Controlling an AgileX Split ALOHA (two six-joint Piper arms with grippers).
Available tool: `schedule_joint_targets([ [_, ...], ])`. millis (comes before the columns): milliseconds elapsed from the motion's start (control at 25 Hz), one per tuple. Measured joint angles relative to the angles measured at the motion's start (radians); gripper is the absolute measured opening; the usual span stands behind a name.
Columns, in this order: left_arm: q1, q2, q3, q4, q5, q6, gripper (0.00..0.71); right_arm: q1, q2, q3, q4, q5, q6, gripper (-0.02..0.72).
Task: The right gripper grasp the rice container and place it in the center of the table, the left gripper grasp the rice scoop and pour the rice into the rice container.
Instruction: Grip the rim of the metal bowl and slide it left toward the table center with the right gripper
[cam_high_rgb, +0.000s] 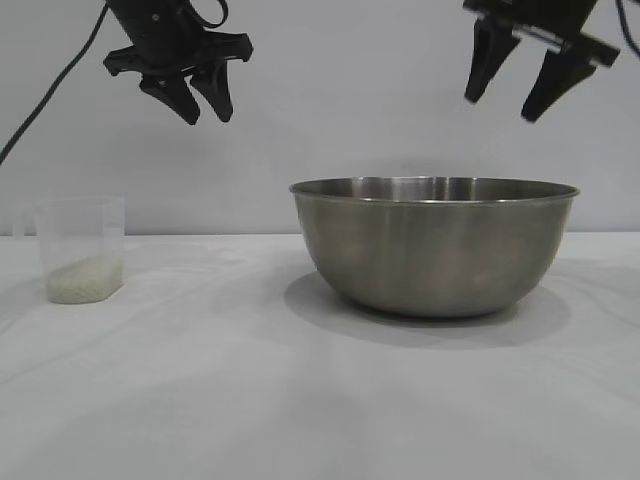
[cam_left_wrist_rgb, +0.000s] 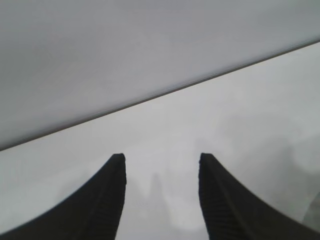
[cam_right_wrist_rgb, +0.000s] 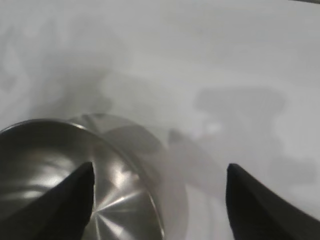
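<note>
Your right tool (cam_high_rgb: 510, 93) hung spread wide, empty, above the big brushed-steel bowl (cam_high_rgb: 433, 245) on the white worktop (cam_high_rgb: 250, 390). Your left tool (cam_high_rgb: 203, 103) hovered part-open, empty, above the worktop between the bowl and the frosted plastic cup (cam_high_rgb: 82, 248) holding off-white rice (cam_high_rgb: 84, 281).

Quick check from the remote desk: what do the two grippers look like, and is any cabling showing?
Both look alike. The left gripper and the right gripper are matte black claws with two pointed, tapering jaws each. The wrist views show the jaws only as blurred, dark shapes. A black cable trails from the left arm. No markings are visible.
</note>
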Motion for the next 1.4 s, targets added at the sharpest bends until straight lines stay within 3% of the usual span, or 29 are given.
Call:
schedule_joint_targets([
  [400,0.000,0.000,0.000,0.000,0.008,0.000,0.293,0.013,-0.035,0.287,-0.016,-0.002,-0.005,0.414],
  [680,0.000,0.000,0.000,0.000,0.015,0.000,0.293,0.013,-0.025,0.299,-0.034,-0.006,-0.009,0.414],
  [720,0.000,0.000,0.000,0.000,0.015,0.000,0.293,0.013,-0.013,0.299,-0.036,-0.008,-0.009,0.373],
  [1360,0.000,0.000,0.000,0.000,0.018,0.000,0.293,0.013,0.113,0.299,-0.026,-0.039,-0.009,0.388],
  [1400,0.000,0.000,0.000,0.000,0.020,0.000,0.293,0.013,0.114,0.299,-0.024,-0.045,-0.009,0.313],
])
